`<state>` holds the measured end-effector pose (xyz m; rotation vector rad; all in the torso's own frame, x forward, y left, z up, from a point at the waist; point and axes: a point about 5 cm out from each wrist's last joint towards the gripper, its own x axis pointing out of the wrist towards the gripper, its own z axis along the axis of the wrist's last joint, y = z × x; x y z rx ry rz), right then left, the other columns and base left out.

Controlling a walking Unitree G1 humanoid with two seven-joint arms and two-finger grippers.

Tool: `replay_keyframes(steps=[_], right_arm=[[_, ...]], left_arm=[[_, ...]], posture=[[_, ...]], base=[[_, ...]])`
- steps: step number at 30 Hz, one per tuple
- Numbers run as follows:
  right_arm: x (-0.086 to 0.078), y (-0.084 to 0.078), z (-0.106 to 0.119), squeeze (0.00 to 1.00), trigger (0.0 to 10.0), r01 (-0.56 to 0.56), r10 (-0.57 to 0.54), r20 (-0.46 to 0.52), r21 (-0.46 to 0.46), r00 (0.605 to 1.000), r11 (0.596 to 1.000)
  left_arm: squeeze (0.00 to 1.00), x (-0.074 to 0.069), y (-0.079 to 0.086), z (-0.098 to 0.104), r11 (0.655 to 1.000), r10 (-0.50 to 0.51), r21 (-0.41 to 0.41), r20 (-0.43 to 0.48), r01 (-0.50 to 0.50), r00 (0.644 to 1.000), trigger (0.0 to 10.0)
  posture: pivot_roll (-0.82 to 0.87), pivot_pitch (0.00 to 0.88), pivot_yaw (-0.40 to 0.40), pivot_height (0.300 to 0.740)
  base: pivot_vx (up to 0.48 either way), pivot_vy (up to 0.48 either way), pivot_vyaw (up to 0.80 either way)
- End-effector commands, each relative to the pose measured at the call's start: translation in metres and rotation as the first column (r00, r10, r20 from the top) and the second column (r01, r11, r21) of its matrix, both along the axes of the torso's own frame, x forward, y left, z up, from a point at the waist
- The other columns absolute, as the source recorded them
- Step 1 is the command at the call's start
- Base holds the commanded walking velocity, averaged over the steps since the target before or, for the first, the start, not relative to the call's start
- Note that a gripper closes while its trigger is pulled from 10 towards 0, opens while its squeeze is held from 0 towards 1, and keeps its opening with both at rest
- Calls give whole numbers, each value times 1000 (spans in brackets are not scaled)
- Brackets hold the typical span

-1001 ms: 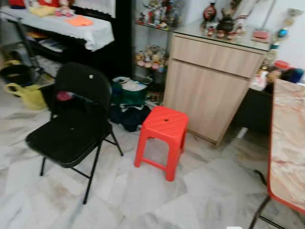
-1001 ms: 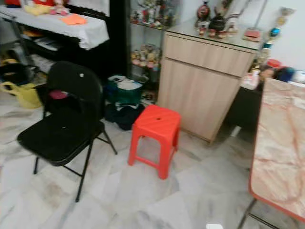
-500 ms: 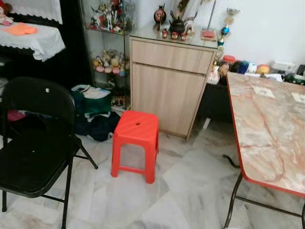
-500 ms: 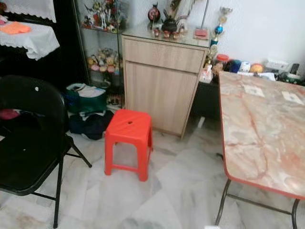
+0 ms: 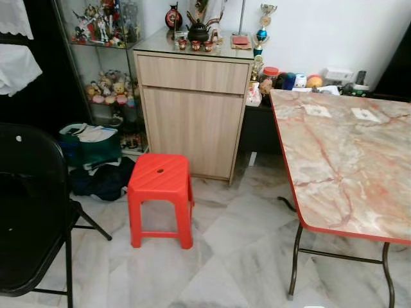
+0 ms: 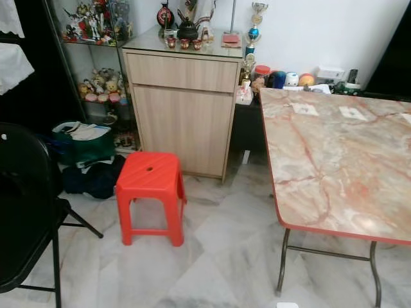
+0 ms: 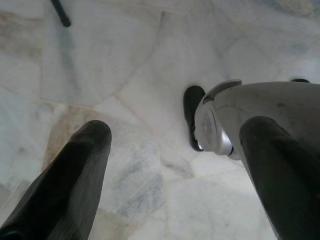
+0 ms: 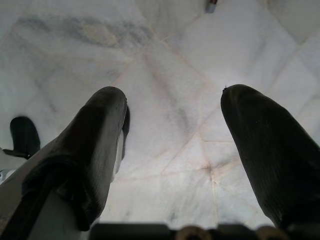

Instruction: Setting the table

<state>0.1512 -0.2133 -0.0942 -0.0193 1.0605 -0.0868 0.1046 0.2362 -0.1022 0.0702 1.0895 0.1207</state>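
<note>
Now view swung right | table (image 5: 347,173) fuller | stool (image 5: 159,192) shifted left

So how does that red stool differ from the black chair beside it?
The red stool is bright orange-red plastic with no back; the black chair is dark, with a backrest. The stool stands on four thick moulded legs, the chair on thin metal tubes. The stool sits lower and is smaller, right by the wooden cabinet; the chair stands further from it. Both rest on the marble floor, with nothing on their seats.
</note>
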Motion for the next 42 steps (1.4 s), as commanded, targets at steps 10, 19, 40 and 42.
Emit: replay_keyframes(steps=[10, 19, 40, 42], right_arm=[[73, 39, 30, 0, 10000, 175, -211, 180, 194, 961, 965], [77, 36, 33, 0, 10000, 169, -209, 211, 194, 955, 966], [76, 36, 33, 0, 10000, 147, -187, 211, 190, 959, 971], [76, 36, 33, 0, 10000, 144, -186, 219, 192, 958, 971]], left_arm=[[0, 86, -13, 29, 998, -56, 34, 189, 50, 980, 10000], [0, 85, -13, 28, 998, -53, 34, 182, 47, 982, 10000], [0, 87, -15, 29, 998, -53, 26, 196, 48, 979, 10000], [0, 87, -16, 29, 998, -54, 25, 198, 50, 979, 10000]], posture=[[61, 68, 48, 740], [57, 86, 40, 740], [56, 84, 35, 740], [56, 80, 34, 740]], base=[[0, -241, -301], [0, -297, 0], [0, -301, -133], [0, -302, 0]])
